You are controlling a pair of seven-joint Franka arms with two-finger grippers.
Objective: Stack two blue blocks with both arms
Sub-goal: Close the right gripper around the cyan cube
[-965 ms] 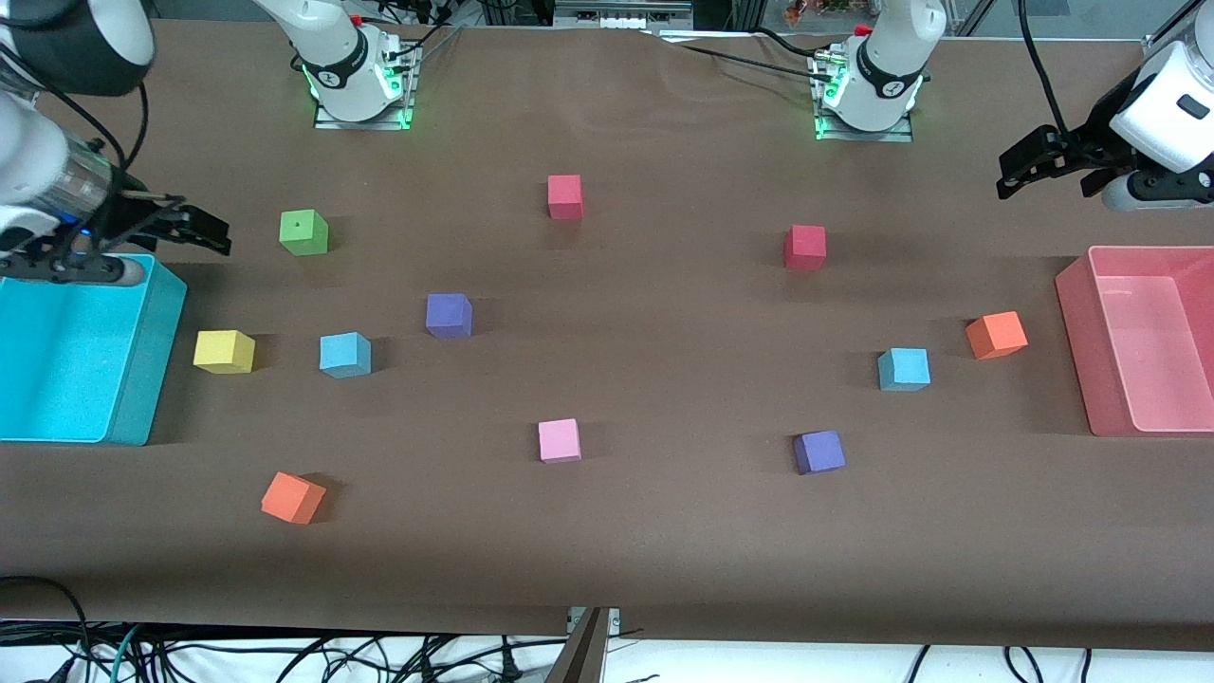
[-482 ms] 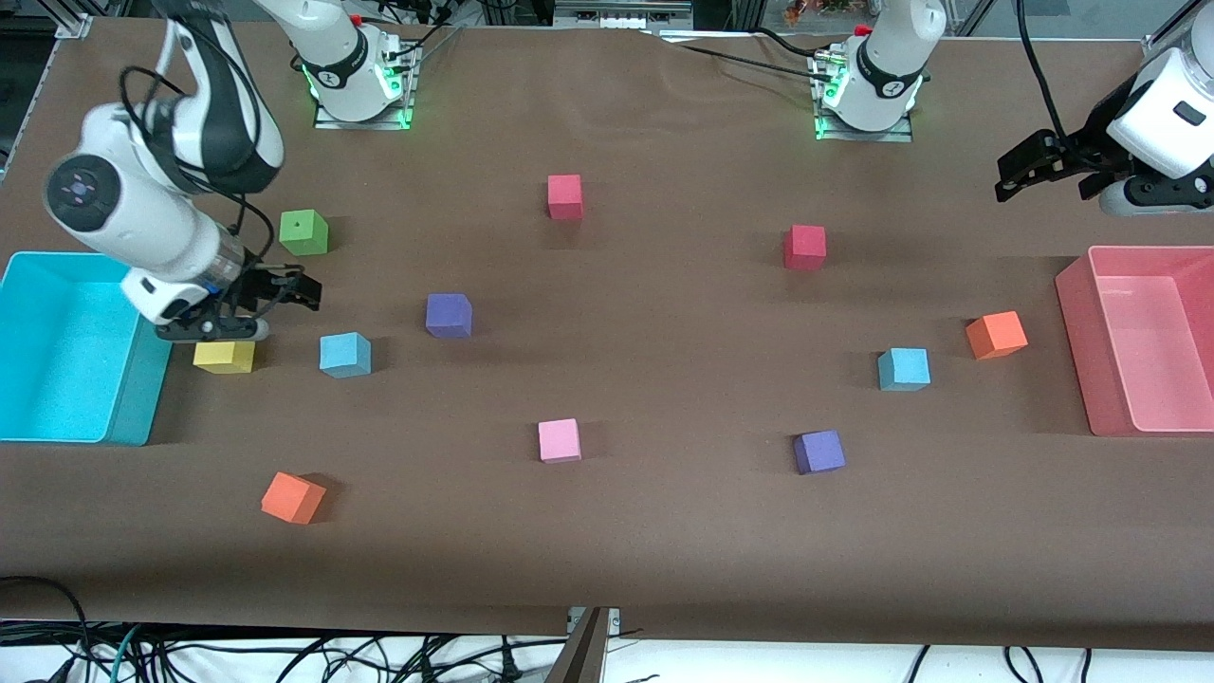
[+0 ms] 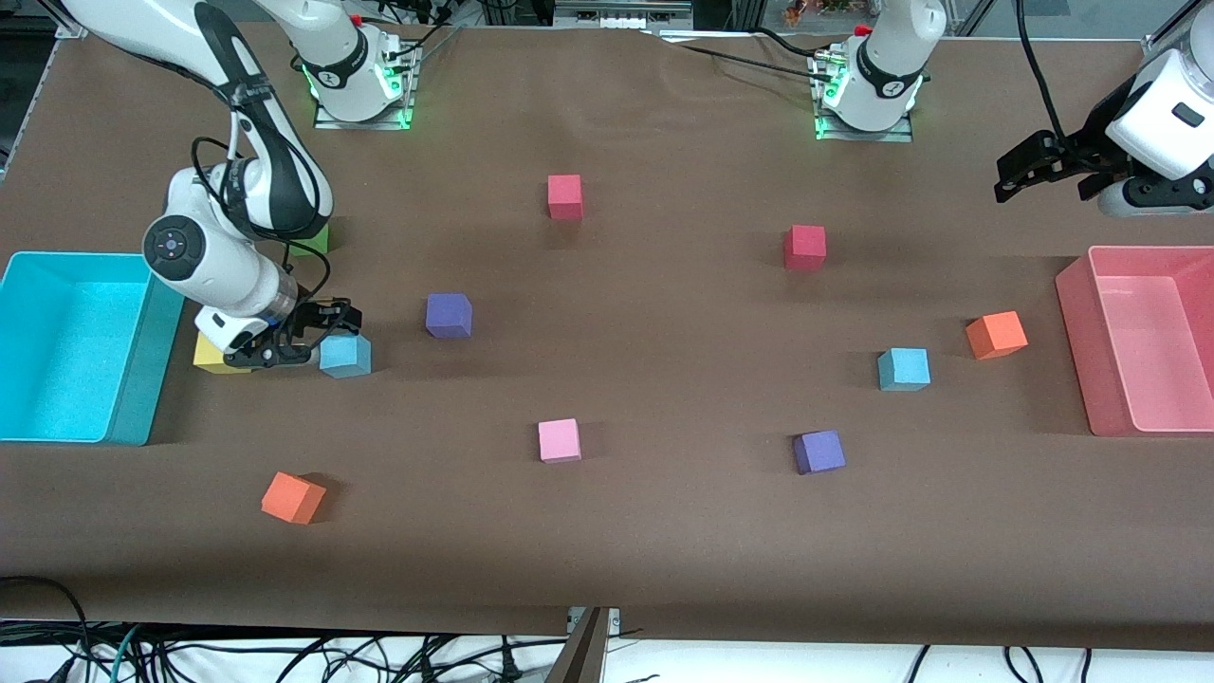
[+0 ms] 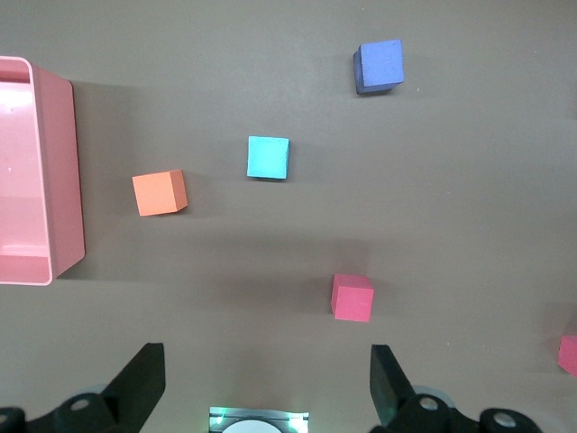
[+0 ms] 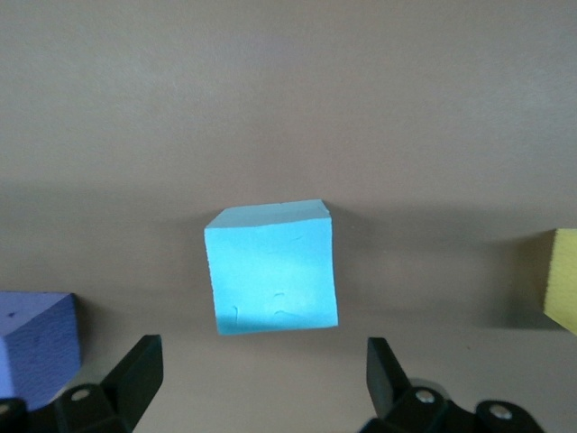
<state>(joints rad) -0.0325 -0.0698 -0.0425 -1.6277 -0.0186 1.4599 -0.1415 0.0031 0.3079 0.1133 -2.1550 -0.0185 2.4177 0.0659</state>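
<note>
front view shows the right gripper point(image 3: 327, 327) low over the table point(image 3: 664, 531), fingers spread wide and empty, just beside one blue block point(image 3: 345, 356) with a yellow cube point(image 3: 211, 357) close by under the wrist; the second blue block point(image 3: 903, 369) sits well apart toward the left arm's end, near an orange cube point(image 3: 996, 335). the left gripper point(image 3: 1029, 171) waits raised beside the pink bin point(image 3: 1072, 304), fingers also fully open and empty. risk, as a judgement: right wrist view shows the block point(image 5: 272, 267) rotated slightly between the fingers point(image 5: 135, 374), so a closing grasp may catch corners and twist it, or a descending finger may land on the block and shove it.
</note>
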